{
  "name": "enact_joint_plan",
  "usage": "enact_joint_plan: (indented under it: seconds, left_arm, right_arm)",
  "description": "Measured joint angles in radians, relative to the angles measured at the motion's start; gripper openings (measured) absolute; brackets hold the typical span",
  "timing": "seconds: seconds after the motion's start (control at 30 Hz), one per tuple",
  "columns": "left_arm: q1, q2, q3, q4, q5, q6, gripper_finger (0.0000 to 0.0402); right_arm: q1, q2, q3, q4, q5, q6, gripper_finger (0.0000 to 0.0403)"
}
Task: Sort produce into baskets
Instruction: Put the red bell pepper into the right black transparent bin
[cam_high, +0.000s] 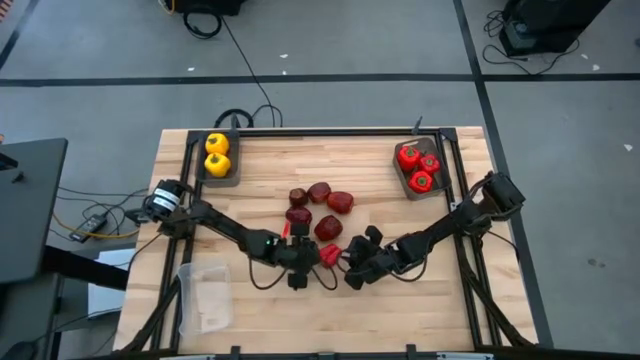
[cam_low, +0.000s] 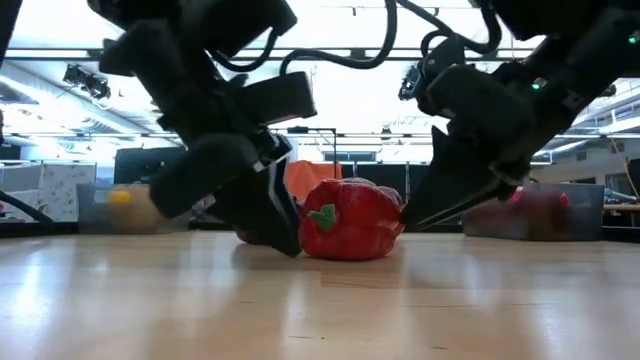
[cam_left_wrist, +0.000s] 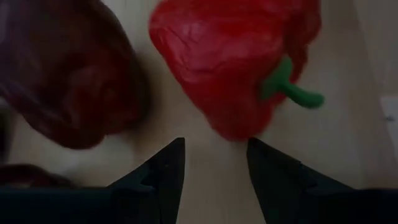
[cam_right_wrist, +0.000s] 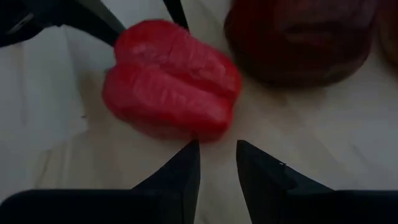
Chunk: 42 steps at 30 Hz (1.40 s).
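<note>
A glossy red bell pepper (cam_high: 330, 253) lies on its side on the wooden table, between my two grippers. It also shows in the low view (cam_low: 350, 218). My left gripper (cam_high: 300, 256) is open just to its left, fingertips (cam_left_wrist: 214, 155) at the pepper's (cam_left_wrist: 236, 62) stem end. My right gripper (cam_high: 356, 268) is open, its gap narrow, just to the pepper's right, with fingertips (cam_right_wrist: 216, 149) at the pepper's (cam_right_wrist: 171, 87) edge. Several dark maroon fruits (cam_high: 318, 208) lie on the table just beyond. My left gripper's fingertips (cam_left_wrist: 174, 155) stand right at the pepper's stem end (cam_left_wrist: 239, 127), slanting down from the table's left; I cannot tell whether they touch it. My right gripper's fingertip (cam_right_wrist: 191, 149) stands at the pepper's side (cam_right_wrist: 208, 134), slanting down from the right; I cannot tell whether it touches it.
A dark tray (cam_high: 200, 165) at the far left holds two yellow peppers (cam_high: 217, 155). A dark tray (cam_high: 405, 185) at the far right holds red peppers (cam_high: 418, 168). A clear plastic tray (cam_high: 205, 295) sits at the near left. Bare wood lies toward the near edge.
</note>
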Motion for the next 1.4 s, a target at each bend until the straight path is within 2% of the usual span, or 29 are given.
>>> enact_joint_plan:
  seconds: [0.2,0.37,0.53,0.63,0.73,0.83,1.03,1.27,1.4]
  left_arm:
    - [0.008,0.003,-0.001,0.118,0.127,0.020,0.0176]
    - [-0.007,0.003,-0.001,0.153,0.169,-0.021,0.0176]
    - [-0.041,0.005,-0.001,0.154,0.176,-0.092,0.0176]
    - [-0.060,0.015,0.000,0.161,0.155,-0.125,0.0176]
    - [-0.078,0.034,0.000,0.147,0.116,-0.172,0.0170]
    - [-0.088,0.047,0.000,0.156,0.095,-0.215,0.0162]
    - [-0.085,0.110,0.001,0.306,0.037,-0.258,0.0156]
    - [-0.082,0.137,0.001,0.418,0.034,-0.192,0.0156]
    - [-0.073,0.158,0.000,0.498,0.041,-0.163,0.0156]
  right_arm:
    - [-0.046,0.000,0.000,0.004,0.000,-0.080,0.0116]
    - [-0.089,0.000,0.000,0.006,-0.015,-0.144,0.0116]
    - [-0.110,-0.001,0.000,-0.028,-0.044,-0.197,0.0116]
    - [-0.112,-0.015,0.000,-0.145,-0.045,-0.203,0.0118]
    - [-0.110,-0.052,0.000,-0.293,-0.076,-0.128,0.0122]
    - [-0.069,-0.087,0.000,-0.297,-0.065,-0.034,0.0128]
    - [0.064,-0.037,0.001,-0.084,0.080,0.125,0.0130]
    - [0.216,-0.017,0.000,-0.070,0.329,0.174,0.0130]
    - [0.257,-0.017,0.000,-0.068,0.391,0.202,0.0130]
